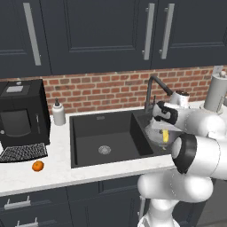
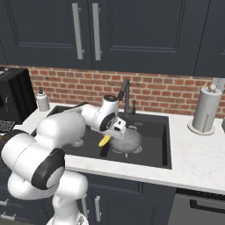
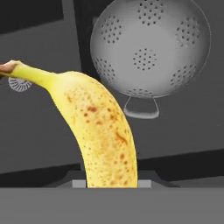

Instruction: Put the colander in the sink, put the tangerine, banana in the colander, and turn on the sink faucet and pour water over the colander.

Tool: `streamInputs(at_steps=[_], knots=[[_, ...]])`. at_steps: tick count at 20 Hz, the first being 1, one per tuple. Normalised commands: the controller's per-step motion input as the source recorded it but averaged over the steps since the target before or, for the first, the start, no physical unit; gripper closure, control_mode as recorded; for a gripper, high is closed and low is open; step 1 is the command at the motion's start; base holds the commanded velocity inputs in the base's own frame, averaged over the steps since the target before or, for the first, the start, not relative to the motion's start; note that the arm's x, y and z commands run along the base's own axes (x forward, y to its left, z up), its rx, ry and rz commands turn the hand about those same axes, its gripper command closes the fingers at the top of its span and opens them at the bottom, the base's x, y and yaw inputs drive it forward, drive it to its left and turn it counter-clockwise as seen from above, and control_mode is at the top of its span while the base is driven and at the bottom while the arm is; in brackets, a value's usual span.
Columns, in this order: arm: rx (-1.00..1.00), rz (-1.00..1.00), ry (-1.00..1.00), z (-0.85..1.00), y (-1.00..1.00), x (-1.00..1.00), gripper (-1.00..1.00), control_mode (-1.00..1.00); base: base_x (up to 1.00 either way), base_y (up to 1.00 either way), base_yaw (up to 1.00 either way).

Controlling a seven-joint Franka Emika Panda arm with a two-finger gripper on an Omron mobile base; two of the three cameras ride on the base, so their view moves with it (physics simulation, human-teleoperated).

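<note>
Matte black double-basin sink [image 2: 162, 145] is set into the white counter [image 1: 53, 173]. The silvery perforated colander [image 3: 151, 48] is seen resting in the right basin, below the dark gooseneck faucet [image 1: 153, 91]. The yellow banana [image 3: 103, 131] is held clamped in the nearly closed gripper [image 2: 110, 134], suspended just beside the colander. The tangerine [image 1: 38, 166] is left on the counter, well apart.

Two base views flank the sink [image 1: 88, 128], hand view close above colander [image 3: 151, 48]
</note>
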Motion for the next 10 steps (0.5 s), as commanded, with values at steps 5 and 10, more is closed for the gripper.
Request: streamInputs(at_steps=[5,10], knots=[[0.06,0.0,-0.19,-0.42,-0.43,0.25,1.0,-1.0,0.0,0.0,0.0],[0.03,-0.02,-0.17,-0.34,-0.2,0.0,1.0,-1.0,0.0,0.0,0.0]])
